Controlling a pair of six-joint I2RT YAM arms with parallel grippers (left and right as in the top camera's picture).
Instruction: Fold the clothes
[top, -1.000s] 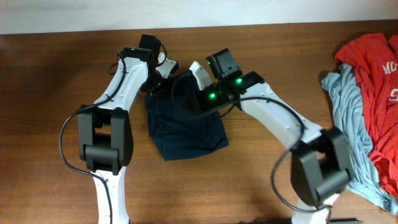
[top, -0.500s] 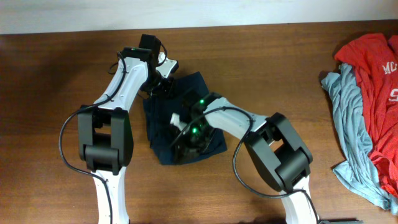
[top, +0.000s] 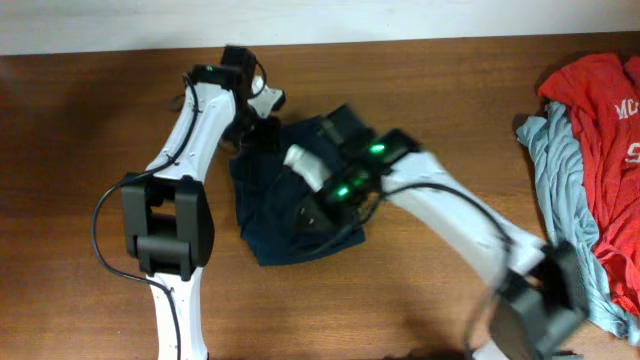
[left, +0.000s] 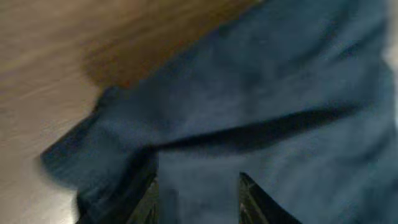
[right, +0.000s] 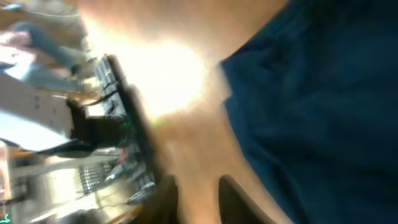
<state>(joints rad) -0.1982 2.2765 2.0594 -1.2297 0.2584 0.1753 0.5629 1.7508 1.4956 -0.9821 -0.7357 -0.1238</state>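
Note:
The dark navy garment (top: 268, 228) lies folded into a compact block at the table's middle. My left gripper (top: 262, 134) sits at its far left corner. In the left wrist view its jaws (left: 198, 194) stand apart, open, over smooth navy cloth (left: 280, 81) with a fold ridge just ahead. My right gripper (top: 312, 214) hovers over the garment's centre, its arm blurred by motion. In the right wrist view its fingers (right: 198, 200) are open with bare wood between them and the navy cloth (right: 323, 93) off to the right. A red tee (top: 605, 110) and a grey-blue garment (top: 560, 190) lie heaped at the right edge.
Brown wooden table (top: 100, 120) all round. The right arm's white links (top: 450, 215) slant across the table from the front right. The left arm's base and links (top: 165, 225) stand left of the navy garment. A pale wall runs along the far edge.
The right arm carried the garment's far edge down over its middle, then lifted a little and its jaws parted. The left gripper stayed at the far left corner and eased slightly wider.

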